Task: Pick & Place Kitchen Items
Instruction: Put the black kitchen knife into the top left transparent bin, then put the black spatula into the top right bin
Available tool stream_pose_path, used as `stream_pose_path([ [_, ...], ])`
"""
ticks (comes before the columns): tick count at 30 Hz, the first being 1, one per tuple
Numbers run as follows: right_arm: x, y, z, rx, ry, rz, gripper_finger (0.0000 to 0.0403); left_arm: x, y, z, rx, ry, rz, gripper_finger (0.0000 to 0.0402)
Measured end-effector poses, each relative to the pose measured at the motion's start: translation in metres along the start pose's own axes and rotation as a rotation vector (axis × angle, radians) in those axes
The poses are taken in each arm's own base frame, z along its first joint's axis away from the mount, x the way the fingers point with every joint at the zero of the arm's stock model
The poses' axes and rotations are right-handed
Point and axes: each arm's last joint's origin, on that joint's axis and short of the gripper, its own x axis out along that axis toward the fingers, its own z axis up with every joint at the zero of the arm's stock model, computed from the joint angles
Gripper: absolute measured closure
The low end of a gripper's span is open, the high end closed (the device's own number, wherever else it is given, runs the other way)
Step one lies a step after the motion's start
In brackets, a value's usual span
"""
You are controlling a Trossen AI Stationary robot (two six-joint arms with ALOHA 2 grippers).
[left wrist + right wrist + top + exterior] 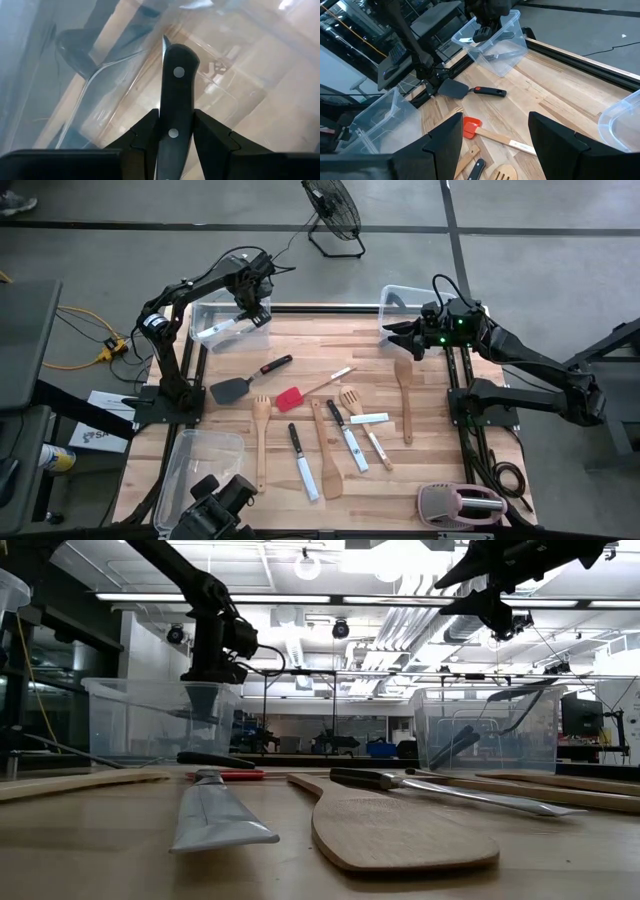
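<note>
My left gripper (pixel 247 312) reaches down into the clear far-left bin (pixel 205 312) and is shut on a black-handled, white-bladed knife (pixel 222 330). My right gripper (pixel 492 145) hangs open above the table's far right, beside the clear far-right bin (pixel 395 300), with nothing between its fingers. Other kitchen items lie flat on the wooden table: a black spatula (pixel 238 386), a small red spatula (pixel 290 399), wooden spoons (pixel 262 430) (pixel 404 395), a forked turner (pixel 350 400) and knives (pixel 303 462) (pixel 349 438). My left gripper pinches the knife's black riveted handle (pixel 172 132) between its two fingers. The fingers point down from above and lie across the handle. The handle's butt end (pixel 177 55) sticks out one side and the white blade (pixel 465 40) the other. The knife hangs clear of the bin floor.
A third clear bin (pixel 200 465) sits at the near left and a pink-and-grey toaster (pixel 465 502) at the near right. Utensils crowd the table's middle. Bare wood lies along the far edge between the two far bins.
</note>
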Motion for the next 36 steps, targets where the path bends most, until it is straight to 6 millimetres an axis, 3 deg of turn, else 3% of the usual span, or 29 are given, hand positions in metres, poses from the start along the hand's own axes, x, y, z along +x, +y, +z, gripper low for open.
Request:
stream_pose_path([
  [11,0.000,0.000,0.000,0.000,0.002,0.002,0.0186,0.000,0.000,0.000,-0.002,0.001,-0.010,0.0281],
  [21,0.000,0.000,0.000,-0.003,0.003,0.003,0.0186,-0.002,0.000,-0.002,0.030,0.019,-0.012,0.0209],
  [26,0.000,0.000,0.000,-0.002,0.003,0.003,0.0186,-0.019,0.003,0.000,0.057,0.022,-0.012,0.0205],
  [36,0.000,0.000,0.000,-0.002,0.004,0.004,0.0186,-0.075,0.006,0.003,0.006,-0.022,-0.015,0.0204],
])
